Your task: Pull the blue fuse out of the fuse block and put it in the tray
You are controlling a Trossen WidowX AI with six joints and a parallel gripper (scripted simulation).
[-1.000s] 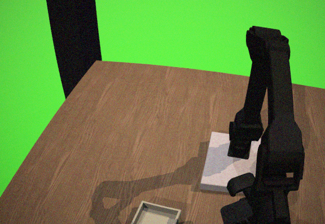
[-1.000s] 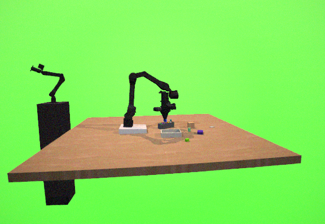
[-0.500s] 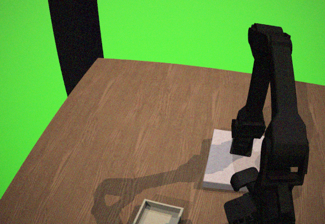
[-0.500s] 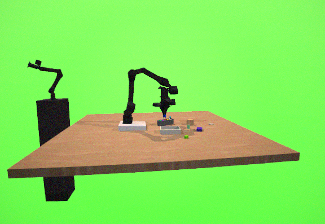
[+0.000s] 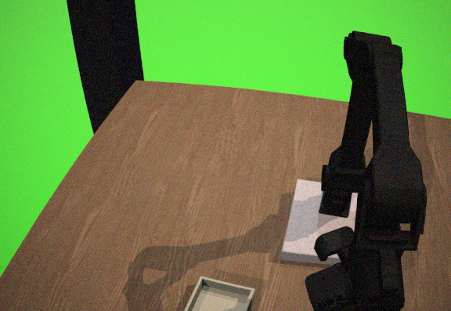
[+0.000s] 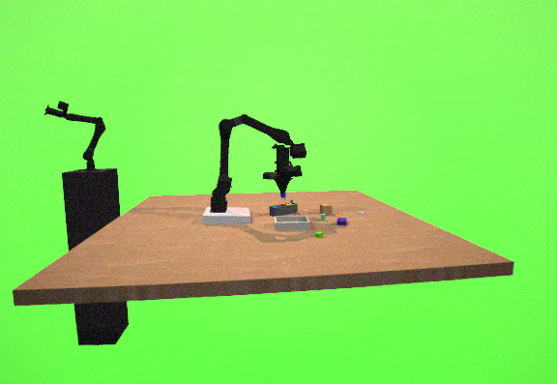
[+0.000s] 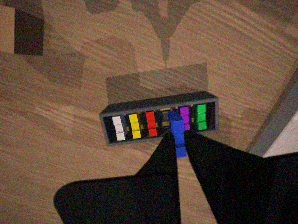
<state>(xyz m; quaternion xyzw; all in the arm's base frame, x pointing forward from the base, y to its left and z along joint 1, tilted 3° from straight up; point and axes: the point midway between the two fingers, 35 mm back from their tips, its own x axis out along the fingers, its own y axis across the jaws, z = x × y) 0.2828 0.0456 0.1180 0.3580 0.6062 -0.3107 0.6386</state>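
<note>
My gripper [image 6: 283,192] [image 7: 177,137] is shut on the blue fuse [image 6: 283,195] [image 7: 178,136]. The fuse hangs from the fingertips above the fuse block [image 6: 283,210] [image 7: 162,101], with a gap below it in the exterior view. In the wrist view the block holds a white fuse [image 7: 118,128], a yellow fuse [image 7: 134,126], a red fuse [image 7: 151,124], a purple fuse [image 7: 185,118] and a green fuse [image 7: 201,117]; an empty slot shows between red and purple. The tray [image 5: 226,282] [image 6: 292,226] [image 7: 274,115] stands beside the block. The fingertips are outside the top view.
A brown box [image 6: 326,209] [image 7: 28,31], a pale green cylinder [image 6: 323,217], a purple object [image 6: 341,221], a bright green object [image 6: 319,234] and a small white piece [image 6: 362,213] lie beyond the block and tray. The arm's white base plate [image 5: 303,223] [image 6: 227,217] is on the other side.
</note>
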